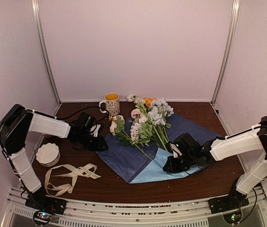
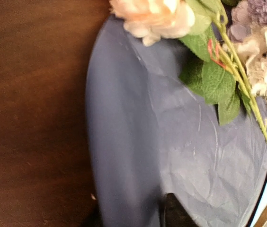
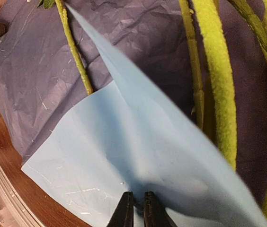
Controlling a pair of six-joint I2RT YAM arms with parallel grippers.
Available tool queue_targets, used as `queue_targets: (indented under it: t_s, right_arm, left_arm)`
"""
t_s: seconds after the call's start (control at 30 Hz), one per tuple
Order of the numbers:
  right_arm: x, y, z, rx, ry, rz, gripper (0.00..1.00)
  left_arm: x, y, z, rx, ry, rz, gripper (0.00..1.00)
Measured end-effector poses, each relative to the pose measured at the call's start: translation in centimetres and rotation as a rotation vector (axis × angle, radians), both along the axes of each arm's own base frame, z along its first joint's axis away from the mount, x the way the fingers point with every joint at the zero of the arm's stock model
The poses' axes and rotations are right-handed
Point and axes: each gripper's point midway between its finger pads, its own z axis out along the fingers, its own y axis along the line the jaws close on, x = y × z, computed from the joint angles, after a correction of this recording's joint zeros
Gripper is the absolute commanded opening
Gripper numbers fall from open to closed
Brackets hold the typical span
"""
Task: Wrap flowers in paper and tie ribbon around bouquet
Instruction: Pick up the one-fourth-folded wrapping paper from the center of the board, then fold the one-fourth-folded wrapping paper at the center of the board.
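Observation:
The paper [image 1: 124,153] lies spread on the table, navy side up. Its near corner is folded over and shows light blue [image 3: 124,142]. The flowers [image 1: 147,120] lie across it, blooms toward the back and stems [image 3: 214,71] toward my right gripper. My right gripper [image 1: 171,163] [image 3: 137,198] is shut on the light blue flap, holding it raised beside the stems. My left gripper [image 1: 99,143] [image 2: 133,215] sits at the paper's left edge [image 2: 181,142], which humps up between its fingers. The ribbon [image 1: 69,175] lies looped at the front left, with neither gripper on it.
A white-and-yellow mug [image 1: 112,103] stands at the back, just left of the blooms. A white scalloped bowl [image 1: 47,153] sits at the left, beside the left arm. White walls close in the table on three sides.

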Motion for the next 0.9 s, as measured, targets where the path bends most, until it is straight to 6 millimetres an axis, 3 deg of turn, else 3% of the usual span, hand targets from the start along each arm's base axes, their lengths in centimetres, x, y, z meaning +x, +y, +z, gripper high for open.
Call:
queue_targets:
  t_s: [0.13, 0.17, 0.37, 0.57, 0.9]
  right_arm:
    - [0.0, 0.0, 0.0, 0.001, 0.001, -0.002, 0.08]
    - [0.0, 0.0, 0.0, 0.001, 0.001, -0.002, 0.08]
    - [0.1, 0.1, 0.0, 0.006, -0.001, -0.003, 0.08]
    - [0.2, 0.3, -0.1, 0.011, -0.003, -0.003, 0.08]
    - [0.4, 1.1, -0.1, 0.044, -0.007, 0.01, 0.08]
  left_arm:
    - [-1.5, -0.6, -0.2, -0.025, 0.041, -0.026, 0.02]
    - [-1.7, -0.9, 0.1, -0.035, 0.044, -0.033, 0.0]
    - [-2.7, -2.8, 2.7, -0.078, 0.008, -0.089, 0.0]
    - [-3.4, -6.2, 6.4, -0.121, -0.05, -0.168, 0.0]
    - [-2.0, -11.9, 15.8, -0.272, -0.18, -0.253, 0.0]
